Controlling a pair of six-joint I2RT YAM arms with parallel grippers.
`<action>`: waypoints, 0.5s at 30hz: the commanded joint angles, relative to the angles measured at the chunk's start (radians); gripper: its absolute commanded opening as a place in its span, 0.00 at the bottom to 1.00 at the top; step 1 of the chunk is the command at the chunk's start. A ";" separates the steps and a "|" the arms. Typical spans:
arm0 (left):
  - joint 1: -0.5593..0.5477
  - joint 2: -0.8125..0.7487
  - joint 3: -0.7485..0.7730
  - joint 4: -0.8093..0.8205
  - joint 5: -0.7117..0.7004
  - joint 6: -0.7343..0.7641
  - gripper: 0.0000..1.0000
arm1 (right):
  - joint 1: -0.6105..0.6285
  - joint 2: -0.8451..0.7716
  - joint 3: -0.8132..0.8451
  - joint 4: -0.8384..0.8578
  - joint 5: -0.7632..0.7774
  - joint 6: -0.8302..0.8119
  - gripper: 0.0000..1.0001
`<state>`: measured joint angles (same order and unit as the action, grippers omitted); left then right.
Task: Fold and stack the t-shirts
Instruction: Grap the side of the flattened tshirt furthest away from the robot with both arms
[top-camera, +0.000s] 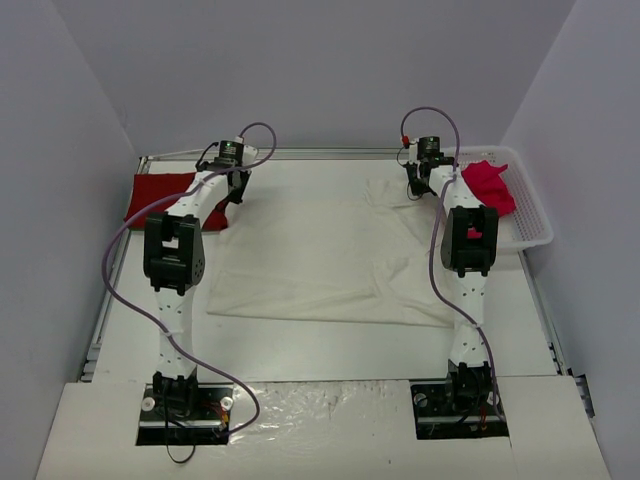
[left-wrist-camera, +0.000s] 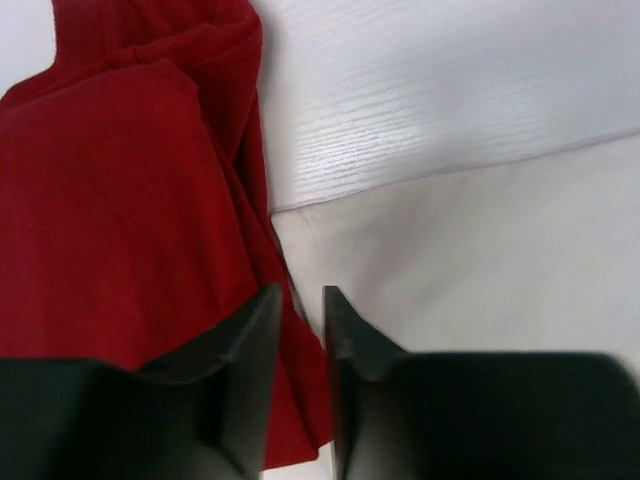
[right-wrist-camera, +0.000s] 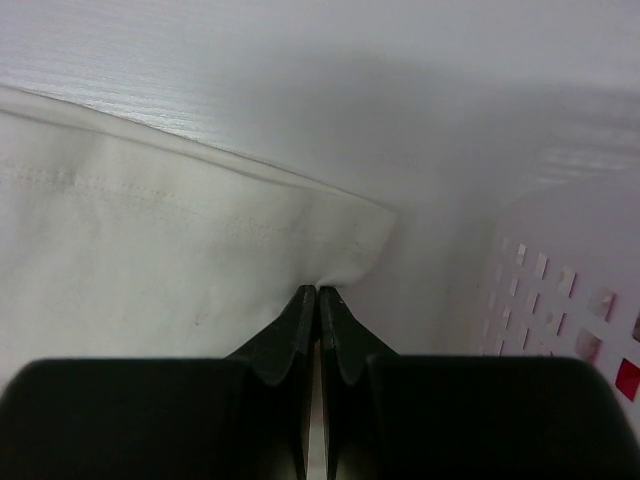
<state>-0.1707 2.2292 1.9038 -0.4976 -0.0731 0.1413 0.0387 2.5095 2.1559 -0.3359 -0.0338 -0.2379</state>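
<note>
Partly | left arm (top-camera: 175, 250) hides red shirt (top-camera: 155, 195) | pink shirt (top-camera: 488, 185) bunched in basket (top-camera: 535, 230)

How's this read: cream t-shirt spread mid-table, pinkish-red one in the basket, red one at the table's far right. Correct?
Not quite. The red t-shirt lies at the far left of the table, not the far right; the top external view shows it. The rest holds.

A large cream-white t-shirt (top-camera: 320, 260) lies spread flat, lightly wrinkled, mid-surface (top-camera: 300, 350). A red t-shirt (top-camera: 160, 195) lies folded at the far left corner, touching it. A pinkish-red t-shirt (top-camera: 487, 185) sits crumpled in the basket (top-camera: 535, 225), far right.
</note>
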 joint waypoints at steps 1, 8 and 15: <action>0.002 0.009 0.044 -0.053 -0.019 0.015 0.33 | -0.007 -0.078 -0.007 -0.049 -0.005 -0.012 0.00; 0.005 0.109 0.109 -0.091 0.005 0.014 0.57 | -0.005 -0.048 0.010 -0.052 -0.005 -0.021 0.00; 0.011 0.155 0.153 -0.119 0.059 0.009 0.54 | -0.006 -0.028 0.006 -0.054 -0.003 -0.024 0.00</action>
<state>-0.1688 2.3703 2.0254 -0.5613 -0.0372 0.1535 0.0387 2.5095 2.1559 -0.3393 -0.0353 -0.2485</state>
